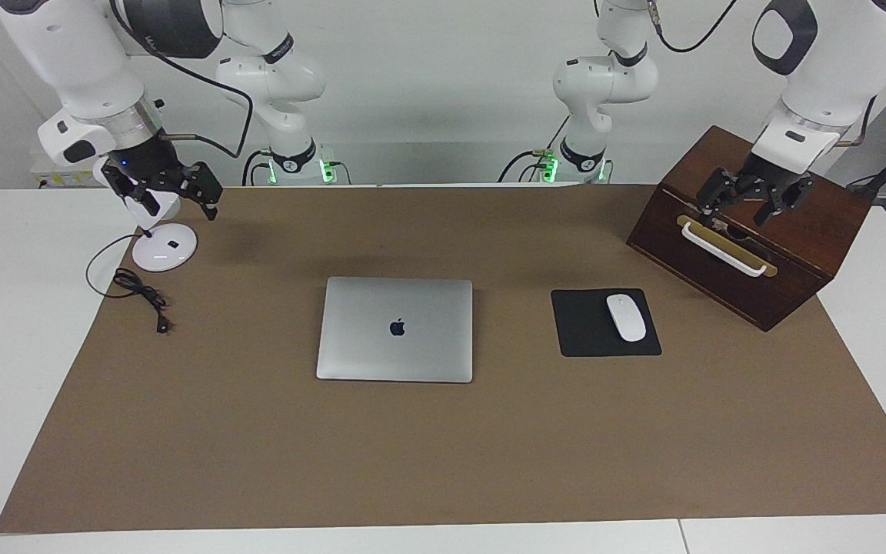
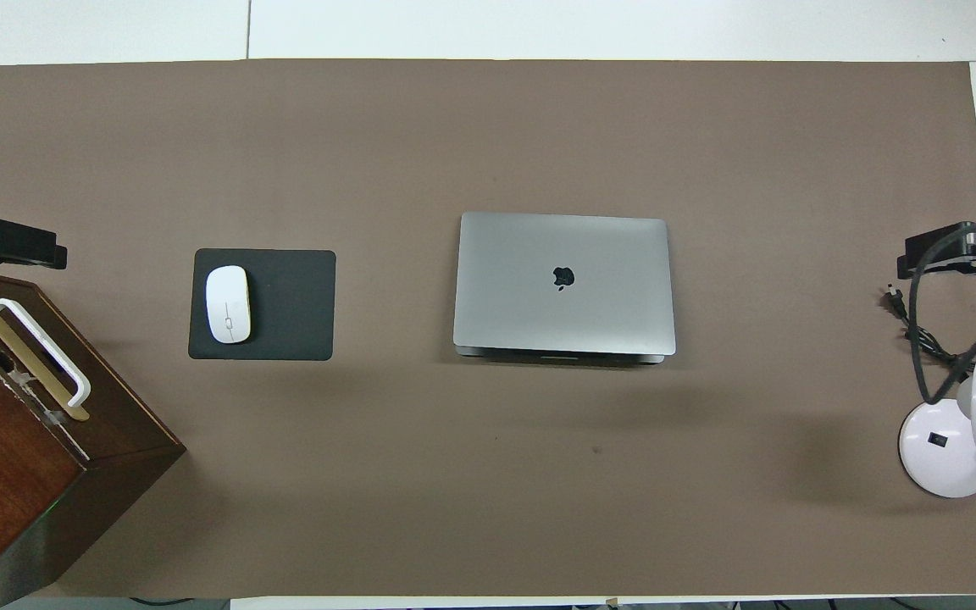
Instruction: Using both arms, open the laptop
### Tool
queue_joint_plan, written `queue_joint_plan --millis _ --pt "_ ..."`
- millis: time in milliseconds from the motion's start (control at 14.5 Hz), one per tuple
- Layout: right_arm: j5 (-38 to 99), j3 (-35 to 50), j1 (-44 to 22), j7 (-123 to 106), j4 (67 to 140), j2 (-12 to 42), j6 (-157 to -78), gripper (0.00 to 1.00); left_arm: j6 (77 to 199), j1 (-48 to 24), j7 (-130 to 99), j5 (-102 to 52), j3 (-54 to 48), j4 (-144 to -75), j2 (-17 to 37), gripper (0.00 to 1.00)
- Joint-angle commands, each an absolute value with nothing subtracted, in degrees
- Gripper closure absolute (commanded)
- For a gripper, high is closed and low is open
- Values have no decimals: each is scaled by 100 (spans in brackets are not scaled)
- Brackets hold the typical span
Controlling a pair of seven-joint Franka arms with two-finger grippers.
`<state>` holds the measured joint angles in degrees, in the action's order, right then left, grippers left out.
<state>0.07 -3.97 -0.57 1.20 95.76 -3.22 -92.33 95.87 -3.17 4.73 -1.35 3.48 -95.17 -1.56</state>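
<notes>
The silver-grey laptop [image 1: 395, 329] lies shut and flat in the middle of the brown mat, apple logo up; it also shows in the overhead view [image 2: 564, 284]. My right gripper [image 1: 180, 206] hangs open and empty in the air over the white lamp's cable at the right arm's end of the table, well apart from the laptop; its tip shows in the overhead view [image 2: 954, 252]. My left gripper [image 1: 737, 209] hangs open and empty over the wooden box at the left arm's end; its tip shows in the overhead view [image 2: 7, 242].
A black mouse pad [image 1: 589, 338] with a white mouse [image 1: 626, 317] lies beside the laptop toward the left arm's end. A dark wooden box [image 1: 751, 231] with a white handle stands there too. A white desk lamp [image 1: 164, 248] and its black cable [image 1: 139, 296] are at the right arm's end.
</notes>
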Motion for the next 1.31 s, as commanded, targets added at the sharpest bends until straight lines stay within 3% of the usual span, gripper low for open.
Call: queue_joint_plan --millis 0,413,757,826,1032,1239 --pt "-9 -360 105 -394 9598 -413 -9483 0 9676 -343 519 -26 299 -9563 -185 0" --pt "221 -378 352 -588 9598 -404 -9632 0 10001 -545 519 -35 255 -9563 -150 0" --pt "220 -369 501 -1213 9895 -246 -10554 0 10063 -589 466 -44 246 -9571 -149 0" --pt "281 -369 510 -1204 10053 -246 -10878 0 10063 -589 309 -70 246 -9571 -149 11" --pt "691 -360 440 -1029 10659 -272 -11933 0 10055 -563 -149 -97 246 -9571 -158 100" --pt "1633 -317 370 -775 11275 -299 -12847 0 10063 -571 -132 -97 246 -9563 -149 100"
